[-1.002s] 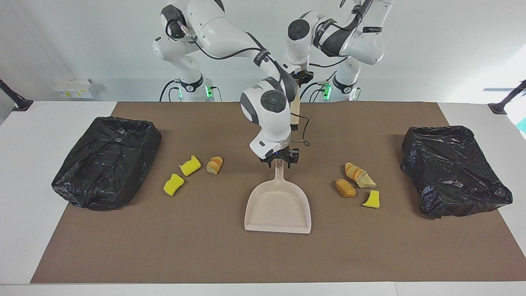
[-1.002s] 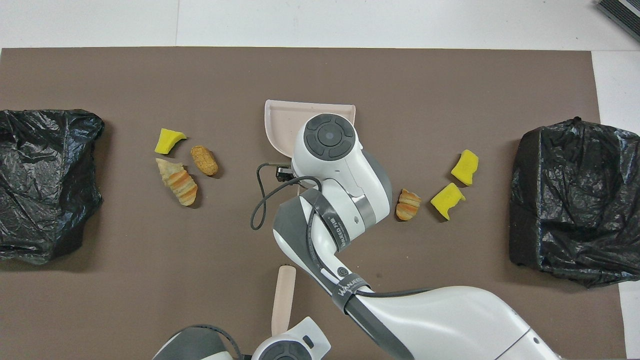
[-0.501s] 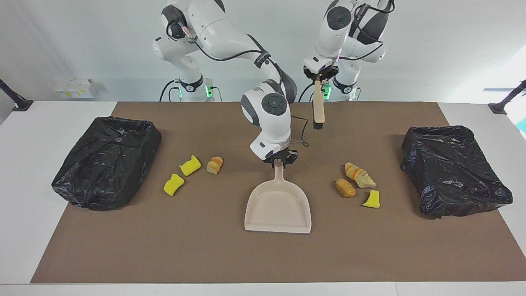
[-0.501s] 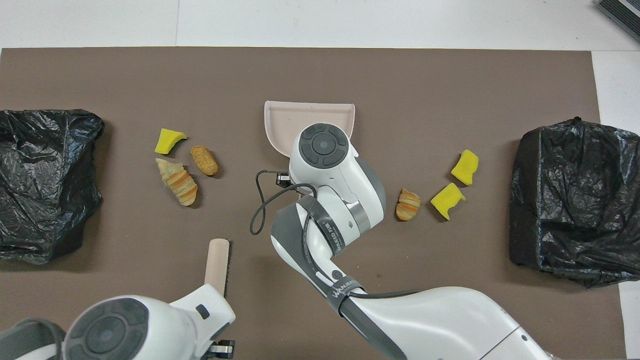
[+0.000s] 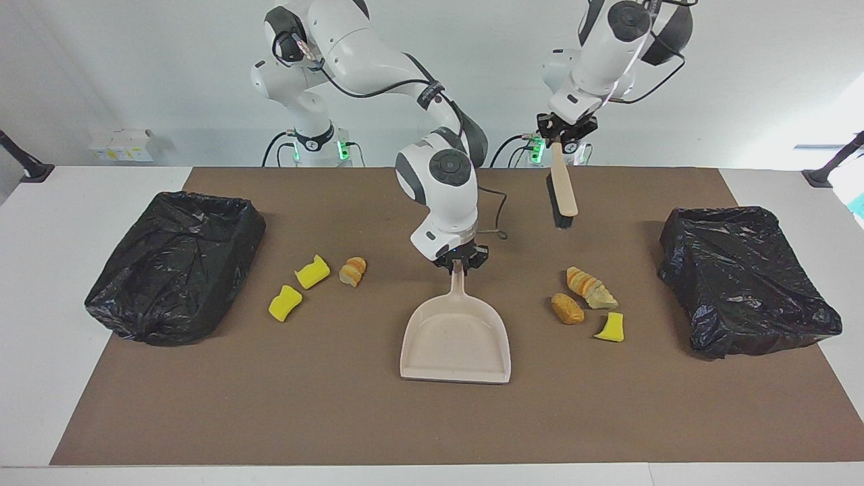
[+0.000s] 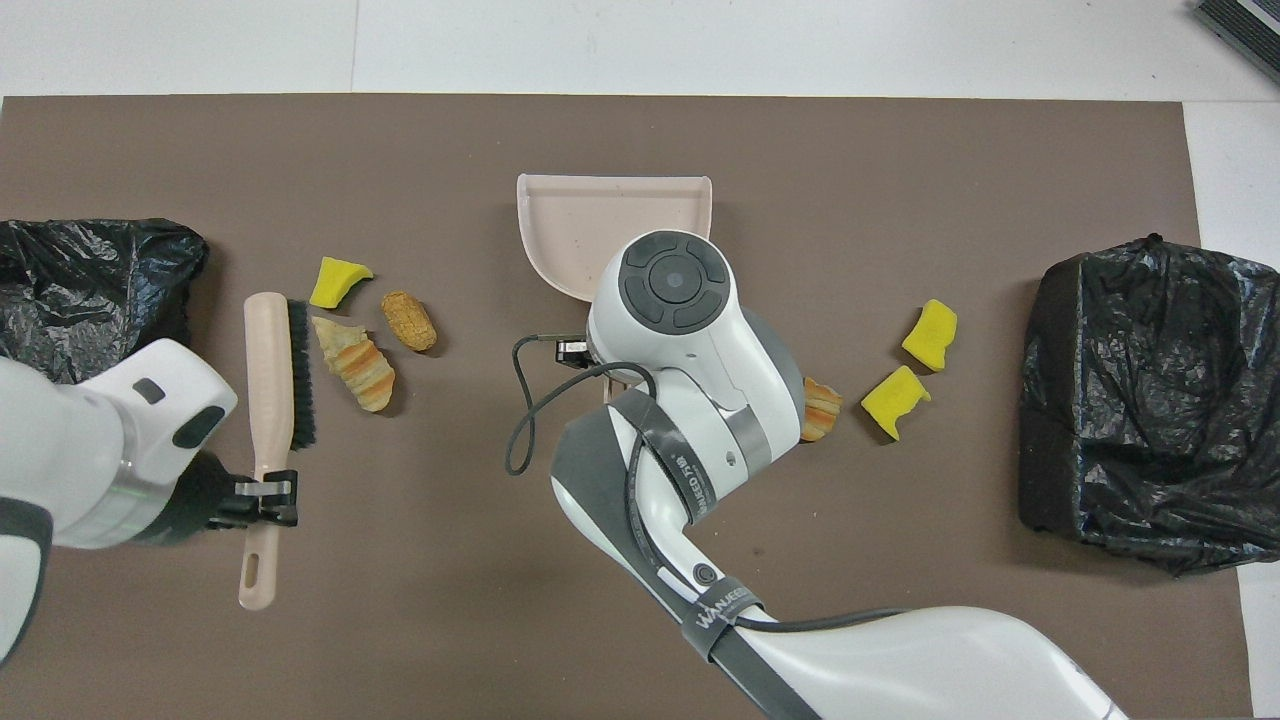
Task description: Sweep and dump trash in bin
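Held the beige plastic dustpan [image 5: 455, 341] by the end of its handle, right gripper [image 5: 459, 264] closed tight on it. Set at mid-tabletop, open lip turned away from the robots, presumably for taking scraps from either end. Resting on the brown mat [image 5: 432, 425] or just above it: impossible to tell.

Carried the beige long-handled brush with black bristles [image 5: 562, 192] in the left gripper [image 5: 565, 135], clamped on the handle. Hung head-down over the mat, bristle edge facing the nearest trash, likely for sweeping it toward the pan.

Left all six scraps unswept on the mat:
- Between pan and the black-bagged bin at the left arm's end [image 5: 746, 277]: striped bread piece [image 5: 590, 287], tan nugget [image 5: 567, 308], yellow sponge wedge [image 5: 611, 328].
- Between pan and the black-bagged bin at the right arm's end [image 5: 179, 263]: two yellow sponge chunks [image 5: 312, 271], small bread roll piece [image 5: 352, 270].
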